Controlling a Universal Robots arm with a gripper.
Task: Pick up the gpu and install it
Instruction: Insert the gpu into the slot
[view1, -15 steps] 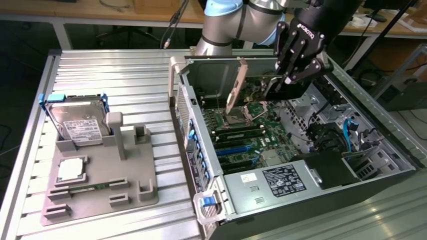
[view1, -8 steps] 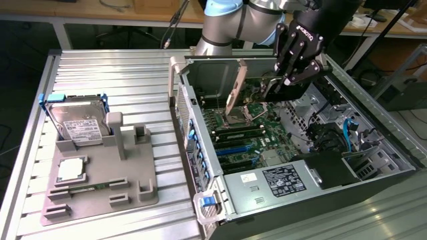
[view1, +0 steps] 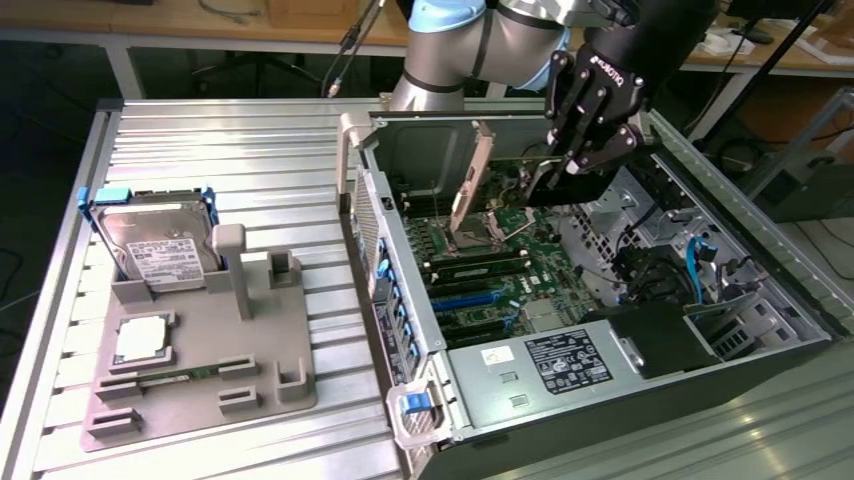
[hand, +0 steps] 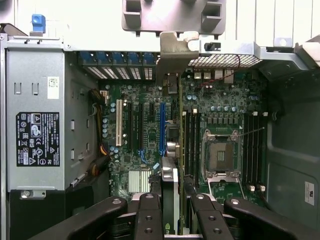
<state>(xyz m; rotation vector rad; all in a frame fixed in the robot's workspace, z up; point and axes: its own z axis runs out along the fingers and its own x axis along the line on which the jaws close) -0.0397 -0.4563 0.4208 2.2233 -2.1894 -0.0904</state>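
- Nearest the exterior camera, the grey holder tray (view1: 200, 385) lies on the ribbed metal table (view1: 267, 160). Its slots hold a narrow green memory stick (view1: 171, 377) lying flat at the near edge and a silver processor (view1: 142, 338) behind it.
- Farther back on the same tray, a silver hard drive (view1: 158, 247) in a blue frame stands propped upright; its white label carries print too small to read.
- At the exterior view's right, the open computer case (view1: 747, 260) lies on its side. Its near end holds the grey power supply (view1: 534, 365), with a black label of certification marks and a small white sticker beside it; the text cannot be read.
- Beyond the supply, the green motherboard (view1: 494, 270) fills the case floor, with blue and black expansion slots, an empty processor socket (hand: 219, 155) and memory slots either side of it.
- At the far end, the black gripper (view1: 581, 160), lettered on its side, has its jaws narrowed on the gpu (view1: 470, 178).
- The gpu stands on edge inside the case above the motherboard, its silver bracket (hand: 172, 50) short of the case's rear wall.
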